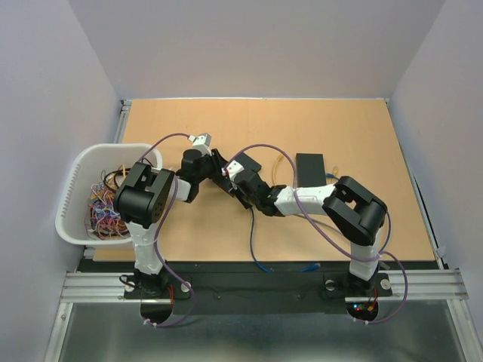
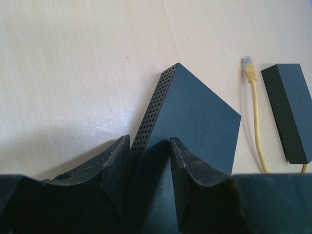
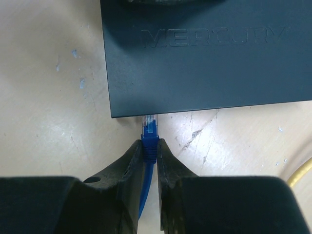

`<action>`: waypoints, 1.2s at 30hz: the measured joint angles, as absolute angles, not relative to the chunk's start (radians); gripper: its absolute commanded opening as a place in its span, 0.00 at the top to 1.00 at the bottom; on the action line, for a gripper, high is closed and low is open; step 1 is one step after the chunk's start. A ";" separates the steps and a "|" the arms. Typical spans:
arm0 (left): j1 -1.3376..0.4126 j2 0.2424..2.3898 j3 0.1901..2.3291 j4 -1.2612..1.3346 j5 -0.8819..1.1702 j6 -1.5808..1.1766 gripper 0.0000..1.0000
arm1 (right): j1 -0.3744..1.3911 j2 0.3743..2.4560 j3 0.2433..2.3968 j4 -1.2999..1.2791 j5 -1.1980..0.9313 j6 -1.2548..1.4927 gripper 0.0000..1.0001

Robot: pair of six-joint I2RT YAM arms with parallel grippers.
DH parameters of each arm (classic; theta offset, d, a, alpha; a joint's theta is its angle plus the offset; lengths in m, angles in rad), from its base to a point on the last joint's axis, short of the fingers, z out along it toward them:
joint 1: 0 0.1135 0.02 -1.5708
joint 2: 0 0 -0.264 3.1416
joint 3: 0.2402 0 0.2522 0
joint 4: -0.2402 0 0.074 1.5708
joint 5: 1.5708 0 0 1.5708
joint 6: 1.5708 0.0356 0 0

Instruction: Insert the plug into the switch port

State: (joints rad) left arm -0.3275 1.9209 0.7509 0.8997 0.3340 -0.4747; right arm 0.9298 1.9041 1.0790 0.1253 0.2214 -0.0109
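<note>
Blue plug [image 3: 150, 127] held against the edge of the black Mercury switch [image 3: 204, 63].
The right gripper [image 3: 150, 146] was closed on the plug's blue boot; its clear tip with the contacts sat just at the switch's near side face, by the left corner; whether it had entered a port could not be told; the blue cable [image 3: 143, 200] ran back between the fingers; the left gripper [image 2: 149, 151] was clamped on one end of the switch, a flat matte-black box with a perforated side; a yellow cable [image 2: 256, 122] lay on the table [image 2: 73, 73] nearby.
</note>
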 measured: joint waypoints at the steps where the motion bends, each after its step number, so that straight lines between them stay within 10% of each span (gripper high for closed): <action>1: -0.331 1.921 0.735 0.916 0.325 -0.477 0.54 | 0.930 1.902 1.079 0.120 0.221 -0.016 0.99; 36: -0.402 1.958 0.511 1.342 0.137 -0.530 0.55 | 0.904 1.905 1.151 -0.016 0.149 -0.056 0.99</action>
